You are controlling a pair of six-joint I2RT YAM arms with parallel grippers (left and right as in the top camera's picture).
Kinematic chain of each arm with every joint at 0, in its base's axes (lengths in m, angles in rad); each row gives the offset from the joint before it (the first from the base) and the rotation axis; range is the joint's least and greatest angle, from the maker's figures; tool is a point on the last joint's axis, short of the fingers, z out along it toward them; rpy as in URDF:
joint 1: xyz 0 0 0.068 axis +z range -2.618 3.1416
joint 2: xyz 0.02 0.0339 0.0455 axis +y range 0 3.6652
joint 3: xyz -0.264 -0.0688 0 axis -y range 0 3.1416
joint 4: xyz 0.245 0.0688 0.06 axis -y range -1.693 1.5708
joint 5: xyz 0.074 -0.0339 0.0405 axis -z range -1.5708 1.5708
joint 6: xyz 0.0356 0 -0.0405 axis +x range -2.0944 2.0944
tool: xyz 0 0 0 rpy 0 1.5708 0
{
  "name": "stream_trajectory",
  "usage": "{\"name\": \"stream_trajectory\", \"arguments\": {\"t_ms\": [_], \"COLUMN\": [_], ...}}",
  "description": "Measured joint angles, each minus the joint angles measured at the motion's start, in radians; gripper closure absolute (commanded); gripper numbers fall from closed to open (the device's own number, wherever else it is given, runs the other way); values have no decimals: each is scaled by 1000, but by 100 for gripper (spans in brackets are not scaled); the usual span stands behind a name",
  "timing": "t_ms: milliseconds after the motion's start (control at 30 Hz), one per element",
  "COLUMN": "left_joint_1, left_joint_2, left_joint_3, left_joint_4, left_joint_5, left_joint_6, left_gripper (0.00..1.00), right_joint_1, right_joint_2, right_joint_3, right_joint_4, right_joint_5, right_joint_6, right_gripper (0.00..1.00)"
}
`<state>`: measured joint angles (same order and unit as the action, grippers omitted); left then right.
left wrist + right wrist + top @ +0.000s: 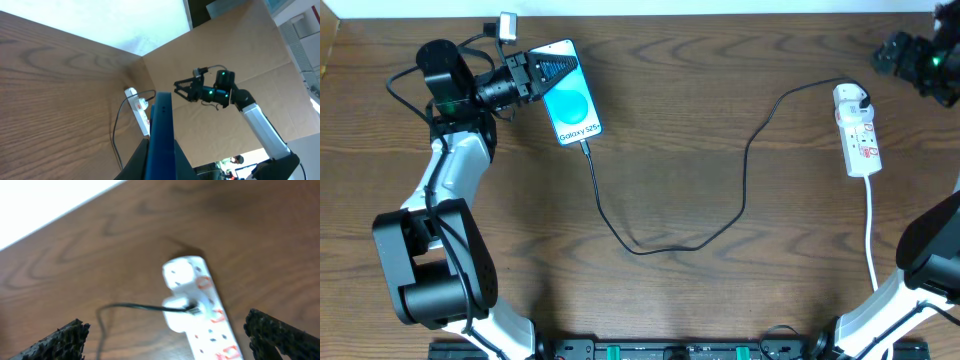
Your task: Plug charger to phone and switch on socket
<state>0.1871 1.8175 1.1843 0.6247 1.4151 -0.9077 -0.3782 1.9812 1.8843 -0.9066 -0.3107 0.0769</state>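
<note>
The phone (571,95) is held up in the air, left of the middle, with its blue "Galaxy S25" screen up. My left gripper (542,70) is shut on its top end; in the left wrist view the phone (161,130) shows edge-on between the fingers. The charger cable (740,190) runs from the phone's lower end across the table to its white adapter (853,100), which sits in the socket (861,135) at the far right. My right gripper (890,55) is open, above and to the right of the socket. The right wrist view shows the socket (207,325) and adapter (177,312) between the open fingers.
The socket's thick white cord (871,230) runs down toward the front edge on the right. A cardboard wall (240,55) stands at the right side. The left arm's base (562,349) is at the front left.
</note>
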Motion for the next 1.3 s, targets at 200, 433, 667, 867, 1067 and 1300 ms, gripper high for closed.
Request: {"name": "stream_trajectory", "arguments": {"t_ms": [200,433,667,867,1067,1300], "left_joint_1": [0,0,0,0,0,0], "left_joint_2": [0,0,0,0,0,0], "left_joint_3": [0,0,0,0,0,0], "left_joint_4": [0,0,0,0,0,0], "left_joint_5": [0,0,0,0,0,0], "left_joint_6": [0,0,0,0,0,0], "left_gripper": [93,93,93,93,93,92], "right_joint_1": [-46,-57,-57,-57,-58,-58], "right_joint_2": [0,0,0,0,0,0], "right_joint_3": [-118,-264,-341,-370,-420,-443], "right_joint_4": [-5,71,174,287,368,384], "right_joint_5": [-65,-146,-149,-140,-137,-134], "right_joint_6": [-148,-290,-328,-319,-270,-253], "right_gripper": [23,17,2,1,1,1]}}
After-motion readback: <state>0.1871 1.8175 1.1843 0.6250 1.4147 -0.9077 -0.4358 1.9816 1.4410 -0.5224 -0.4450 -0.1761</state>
